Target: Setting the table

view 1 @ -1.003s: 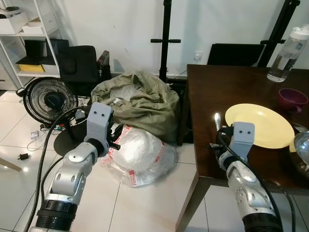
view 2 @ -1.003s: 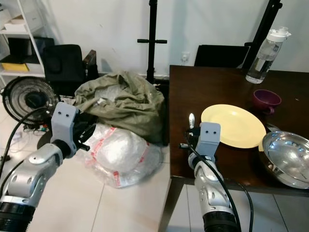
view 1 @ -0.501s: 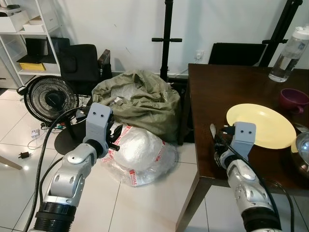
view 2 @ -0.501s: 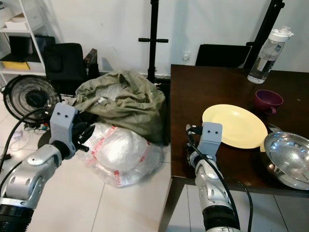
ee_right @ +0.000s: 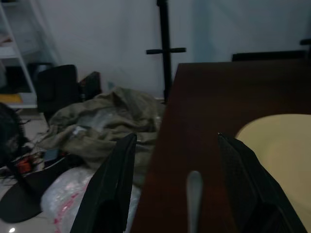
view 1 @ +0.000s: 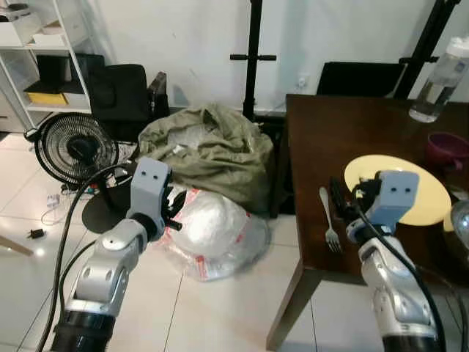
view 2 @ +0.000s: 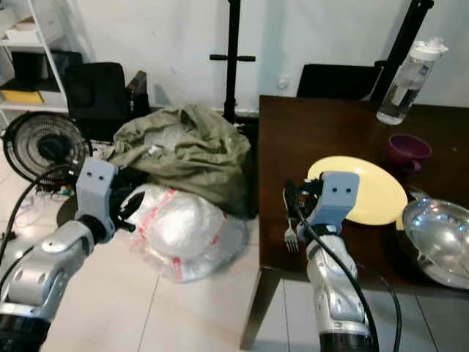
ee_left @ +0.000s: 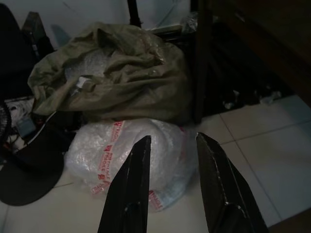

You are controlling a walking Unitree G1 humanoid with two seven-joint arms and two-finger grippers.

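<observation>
Right gripper [view 2: 299, 203] spread wide, empty now, just released fork [view 1: 327, 218].
Fork now flat on table [view 1: 315, 139], at nine o'clock of yellow plate [view 1: 425, 187]; one place laid.

Only text I can make out is the red print on tape strips across the bubble-wrapped bundle [ee_left: 127, 155] on the floor. On the left wrist view it looks like "FRAGILE", repeated along each strip, but it's small and dim so I can't confirm letter for letter. On the head views the same tape [view 1: 201, 268] shows as red marks, unreadable. I can't read anything on the water bottle [view 2: 401, 82] or the shelf items.
</observation>
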